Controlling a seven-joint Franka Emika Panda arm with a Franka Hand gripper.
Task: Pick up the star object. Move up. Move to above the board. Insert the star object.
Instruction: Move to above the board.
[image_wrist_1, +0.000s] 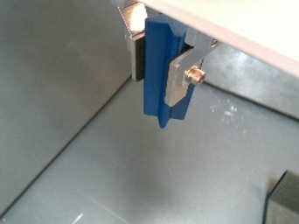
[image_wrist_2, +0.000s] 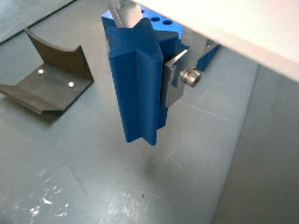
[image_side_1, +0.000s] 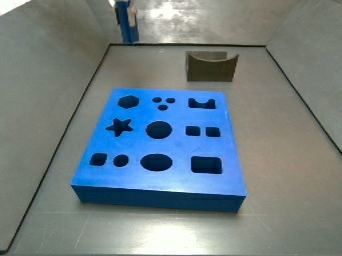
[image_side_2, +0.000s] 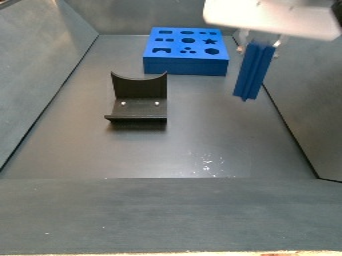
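Note:
My gripper (image_wrist_1: 160, 74) is shut on the star object (image_wrist_1: 162, 70), a tall blue ridged peg that hangs upright between the silver fingers (image_wrist_1: 180, 80). Its star-shaped end shows in a wrist view (image_wrist_2: 138, 83). In a side view the peg (image_side_2: 250, 68) hangs above the floor, beside the board's (image_side_2: 174, 64) near right corner and apart from it. In a side view the peg (image_side_1: 126, 22) is beyond the board's (image_side_1: 160, 186) far left corner. The board's star hole (image_side_1: 119, 127) is on its left side, and the board lies flat.
A dark olive-brown open cradle (image_side_1: 210, 66) stands on the floor beyond the board; it also shows in a side view (image_side_2: 136, 100) and a wrist view (image_wrist_2: 49, 79). Grey walls (image_side_1: 60, 110) enclose the floor on both sides.

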